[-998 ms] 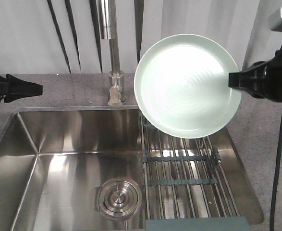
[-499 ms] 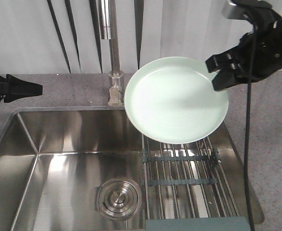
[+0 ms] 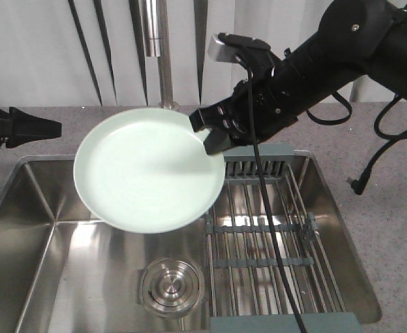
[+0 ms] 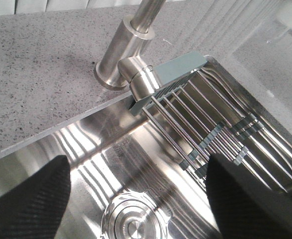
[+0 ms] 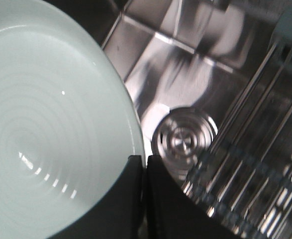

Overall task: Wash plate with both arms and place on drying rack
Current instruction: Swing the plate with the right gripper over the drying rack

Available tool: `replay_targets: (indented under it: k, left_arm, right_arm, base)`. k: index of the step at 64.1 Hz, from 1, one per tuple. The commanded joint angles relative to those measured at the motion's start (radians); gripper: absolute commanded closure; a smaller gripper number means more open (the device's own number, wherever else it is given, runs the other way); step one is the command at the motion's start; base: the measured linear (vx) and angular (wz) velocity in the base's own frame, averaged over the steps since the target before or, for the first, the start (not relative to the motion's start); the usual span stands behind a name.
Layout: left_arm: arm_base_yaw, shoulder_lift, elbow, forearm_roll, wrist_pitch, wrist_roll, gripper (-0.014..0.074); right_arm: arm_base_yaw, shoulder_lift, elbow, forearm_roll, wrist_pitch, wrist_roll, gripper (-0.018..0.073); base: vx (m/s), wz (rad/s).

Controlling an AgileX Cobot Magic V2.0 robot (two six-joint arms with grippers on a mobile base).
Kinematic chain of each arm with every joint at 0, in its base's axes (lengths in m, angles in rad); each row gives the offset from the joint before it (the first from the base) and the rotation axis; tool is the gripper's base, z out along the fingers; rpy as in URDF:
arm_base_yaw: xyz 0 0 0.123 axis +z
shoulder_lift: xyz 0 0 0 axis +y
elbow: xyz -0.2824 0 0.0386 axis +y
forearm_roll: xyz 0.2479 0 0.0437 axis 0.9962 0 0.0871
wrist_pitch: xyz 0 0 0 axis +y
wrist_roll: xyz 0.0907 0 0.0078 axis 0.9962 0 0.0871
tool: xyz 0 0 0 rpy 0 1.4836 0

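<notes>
Gripper state: right gripper is closed tight on the plate, pinching the rim at the plate's upper right edge. Right wrist view shows both fingers pressed together with only a thin seam between them, rim caught there. The plate's face is glossy with faint concentric rings.

Plate is in the air, tilted with its face toward the front camera. It hangs over the left and middle of the sink and touches nothing but the gripper. Its top edge covers the base of the faucet, and its right edge sits just beside the left side of the drying rack. The drain is below the plate's lower edge and uncovered.

Right arm reaches in from the upper right, over the counter and the back end of the rack. A black cable drops from it across the rack rods.

Left gripper is at the far left over the counter, well apart from the plate. Left wrist view shows its fingers spread wide, nothing between them, with the faucet base, rack end and drain in view below.

Rack lies across the right part of the sink, nothing on it.
</notes>
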State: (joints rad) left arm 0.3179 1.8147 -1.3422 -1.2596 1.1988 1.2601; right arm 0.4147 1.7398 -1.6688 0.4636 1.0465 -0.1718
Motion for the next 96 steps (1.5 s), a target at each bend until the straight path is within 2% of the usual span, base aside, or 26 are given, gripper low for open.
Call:
replay_targets:
  k: [1, 7, 14, 19, 26, 37, 49, 59, 67, 79, 88, 96]
  left_arm:
    - [0.0, -0.052, -0.023, -0.078, 0.049, 0.003, 0.0062]
    - [0.0, -0.052, -0.023, -0.078, 0.049, 0.003, 0.0062]
    - [0.0, -0.052, -0.023, -0.078, 0.049, 0.003, 0.0062]
    - [0.0, -0.052, -0.023, -0.078, 0.049, 0.003, 0.0062]
    - [0.0, -0.052, -0.023, -0.078, 0.049, 0.003, 0.0062]
    - [0.0, -0.052, -0.023, -0.078, 0.049, 0.003, 0.0062]
    - [0.0, -0.052, -0.023, -0.078, 0.049, 0.003, 0.0062]
    - [0.0, -0.052, -0.023, -0.078, 0.049, 0.003, 0.0062]
    - [0.0, -0.052, -0.023, -0.078, 0.049, 0.003, 0.0062]
    - [0.0, -0.052, -0.023, -0.078, 0.049, 0.003, 0.0062]
    - [0.0, -0.052, -0.023, -0.078, 0.049, 0.003, 0.0062]
    - [0.0, -0.052, -0.023, -0.078, 0.049, 0.003, 0.0062]
  right_arm:
    - [-0.004, -0.044, -0.033, 0.035, -0.185, 0.014, 0.0568]
    - [-0.006, -0.044, -0.033, -0.027, -0.272, 0.041, 0.0568]
    - [-0.036, -0.044, -0.033, -0.141, -0.3, 0.123, 0.0568]
    - [-0.079, -0.044, -0.033, -0.231, -0.273, 0.183, 0.0568]
    - [-0.133, -0.044, -0.033, -0.283, -0.18, 0.199, 0.0568]
    - [-0.141, -0.044, -0.033, -0.269, -0.031, 0.142, 0.0568]
    - [-0.076, -0.044, -0.033, -0.153, 0.083, 0.063, 0.0568]
    - [-0.004, -0.043, -0.033, -0.089, 0.007, 0.052, 0.0568]
    - [-0.004, -0.031, -0.04, -0.012, -0.12, 0.048, 0.0568]
    - [-0.041, -0.03, -0.05, -0.052, -0.253, 0.056, 0.0568]
    - [-0.099, -0.03, -0.056, -0.142, -0.235, 0.118, 0.0568]
    - [-0.15, -0.03, -0.056, -0.206, -0.164, 0.147, 0.0568]
  base:
    - [0.0, 0.0]
    - [0.0, 0.0]
    - [0.0, 0.0]
    - [0.0, 0.0]
    - [0.0, 0.0]
    - [0.0, 0.0]
    - [0.0, 0.0]
    - [0.0, 0.0]
    - [0.0, 0.0]
    - [0.0, 0.0]
    - [0.0, 0.0]
    - [0.0, 0.0]
